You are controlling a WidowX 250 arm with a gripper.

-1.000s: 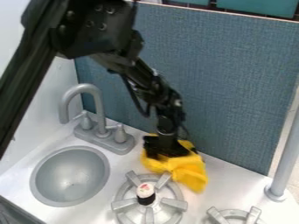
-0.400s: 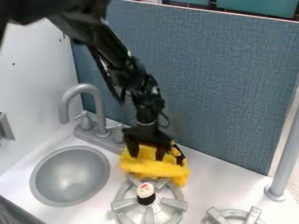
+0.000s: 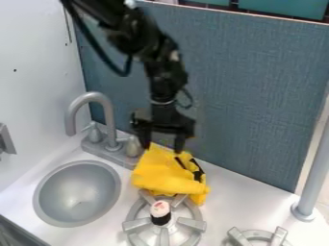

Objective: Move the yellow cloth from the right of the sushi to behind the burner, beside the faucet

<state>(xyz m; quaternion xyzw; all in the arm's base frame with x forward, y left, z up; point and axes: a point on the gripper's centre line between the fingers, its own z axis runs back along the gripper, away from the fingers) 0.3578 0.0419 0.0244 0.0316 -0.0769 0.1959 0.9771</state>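
Observation:
The black gripper [image 3: 162, 146] hangs in front of the blue-grey back panel with its two fingers spread apart. Directly below it lies a crumpled yellow cloth [image 3: 164, 173] with black marks on its right side. The fingertips are at the cloth's upper edge, and whether they touch it I cannot tell. The cloth rests on the white counter behind the left burner [image 3: 133, 224], its front edge against or over the burner's back prongs. A small white-topped, dark-bottomed object [image 3: 160, 212] stands at the middle of that burner.
A grey round sink [image 3: 77, 193] is at the left, with a faucet [image 3: 106, 103] and its handles behind it. Part of a second burner [image 3: 259, 235] and a grey post [image 3: 315, 170] are at the right.
The cloth has shifted left along with the gripper. Since then the gripper has risen and its fingers have come up off the cloth. The cloth has stayed behind the burner.

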